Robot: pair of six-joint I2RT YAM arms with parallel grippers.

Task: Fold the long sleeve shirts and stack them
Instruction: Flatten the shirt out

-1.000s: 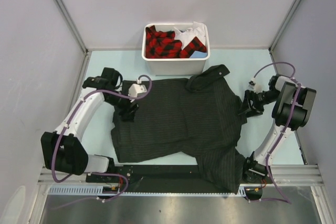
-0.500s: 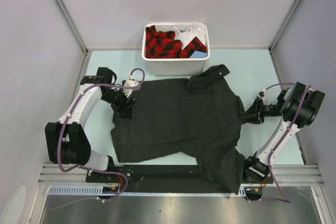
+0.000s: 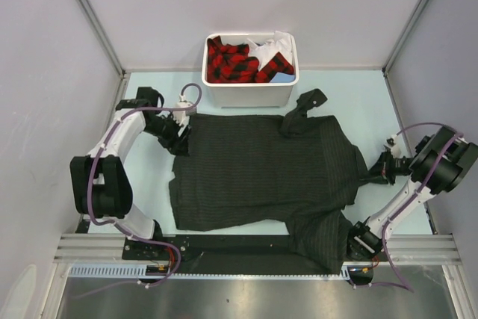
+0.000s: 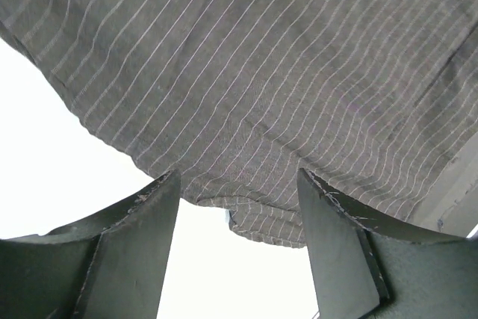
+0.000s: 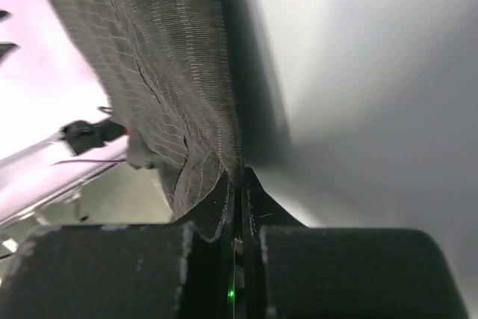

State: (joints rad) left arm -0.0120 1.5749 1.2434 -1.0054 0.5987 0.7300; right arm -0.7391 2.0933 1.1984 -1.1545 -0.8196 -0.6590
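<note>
One long sleeve shirt [image 3: 254, 173], black with pale pinstripes, lies spread across the table. One sleeve [image 3: 320, 240] hangs over the front rail, and a dark folded piece [image 3: 302, 106] sticks out near the bin. My left gripper [image 3: 178, 138] stands open at the shirt's back left corner. In the left wrist view its fingers [image 4: 142, 244] flank the hem of the striped cloth [image 4: 261, 72]. My right gripper [image 3: 376, 172] is shut on the shirt's right edge, pulling it taut. The right wrist view shows the cloth [image 5: 172, 95] pinched between the closed tips of that gripper [image 5: 240, 177].
A white bin [image 3: 250, 95] at the back holds red-and-black plaid clothes [image 3: 235, 61] and something white. Grey enclosure walls stand close on both sides and behind. The metal rail [image 3: 224, 248] with both arm bases runs along the front edge.
My right gripper closed on the shirt's right edge and drew it rightward, stretching the cloth flatter. My left gripper slid toward the back left corner and stayed open.
</note>
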